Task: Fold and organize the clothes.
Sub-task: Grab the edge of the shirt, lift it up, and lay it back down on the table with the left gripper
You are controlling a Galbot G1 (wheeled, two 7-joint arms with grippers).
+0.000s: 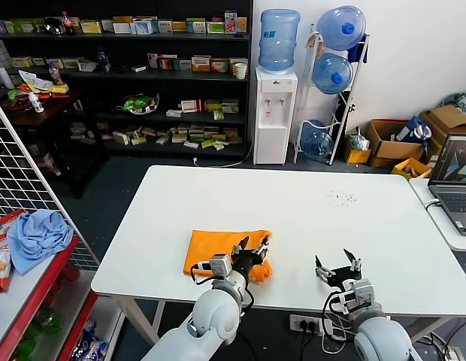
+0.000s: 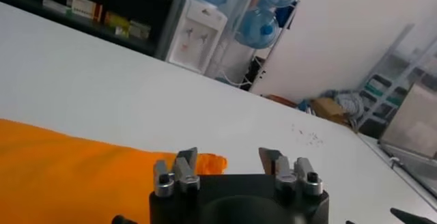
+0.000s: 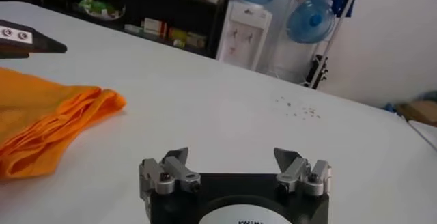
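— Two grippers, both mine. Where do they stand?

— My left gripper (image 1: 253,246) hangs over the right end of the folded orange T-shirt (image 1: 218,250), jaws spread apart with nothing between them. In the left wrist view the fingertips (image 2: 186,158) stand clear above the cloth. My right gripper (image 1: 338,265) waits over bare table (image 1: 308,203) to the right of the shirt, jaws released too, holding nothing.

— And the shirt itself?

— It lies flat as a folded rectangle near the table's front edge, left of centre. From my right wrist its layered edges (image 3: 51,119) show stacked and slightly fanned.

— Any containers around?

— Cardboard boxes (image 1: 391,141) sit on the floor by the far right wall, with some things in them that I cannot make out. Water bottles (image 1: 335,71) fill a rack beside the dispenser (image 1: 274,113), which carries one more bottle on top. Dark shelves (image 1: 143,83) behind hold rows of small boxes.

— Room to move?

— Plenty. Most of the white tabletop beyond and to the right of the shirt is open, apart from a scatter of small specks (image 1: 342,198). A laptop (image 1: 455,184) sits on a separate surface past the right edge. A light blue cloth (image 1: 37,237) lies on the red shelf at my left, well apart from the table.
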